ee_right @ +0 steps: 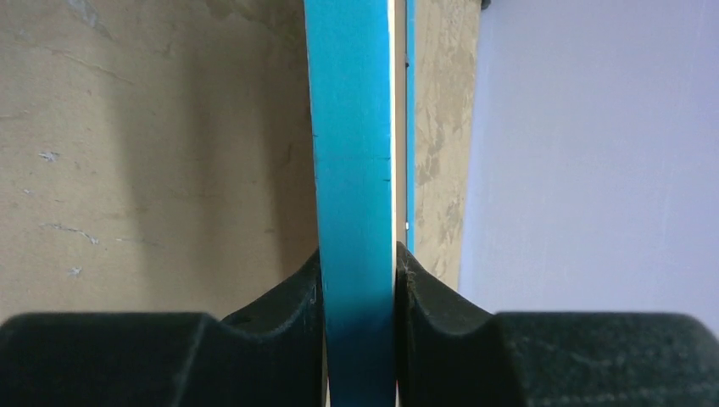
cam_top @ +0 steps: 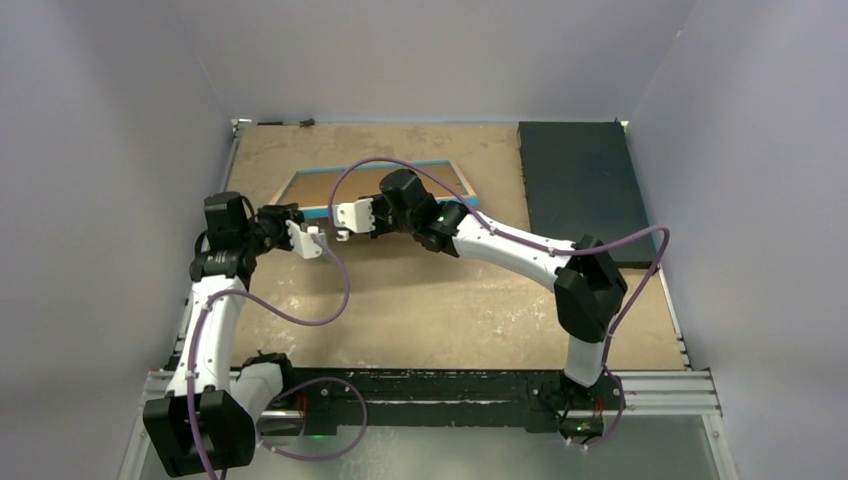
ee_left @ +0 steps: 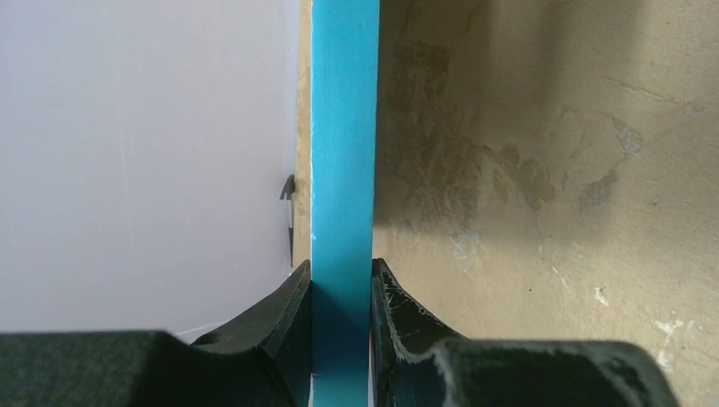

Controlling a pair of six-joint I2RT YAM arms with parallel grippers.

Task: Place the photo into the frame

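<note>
The frame (cam_top: 385, 188) is held at the back middle of the table, its brown rear side facing up inside a bright blue rim. My left gripper (cam_top: 300, 233) is shut on its near left edge. In the left wrist view the blue rim (ee_left: 343, 127) runs straight up between the shut jaws of the gripper (ee_left: 342, 275). My right gripper (cam_top: 345, 215) is shut on the near edge just to the right. In the right wrist view the rim (ee_right: 352, 110) is likewise pinched in the gripper (ee_right: 356, 259). The photo is not in view.
A dark rectangular mat (cam_top: 580, 185) lies at the back right. The tan table (cam_top: 450, 310) is scuffed, and pale walls close it in on three sides. A small dark object (cam_top: 300, 122) sits at the back wall. Purple cables loop over both arms.
</note>
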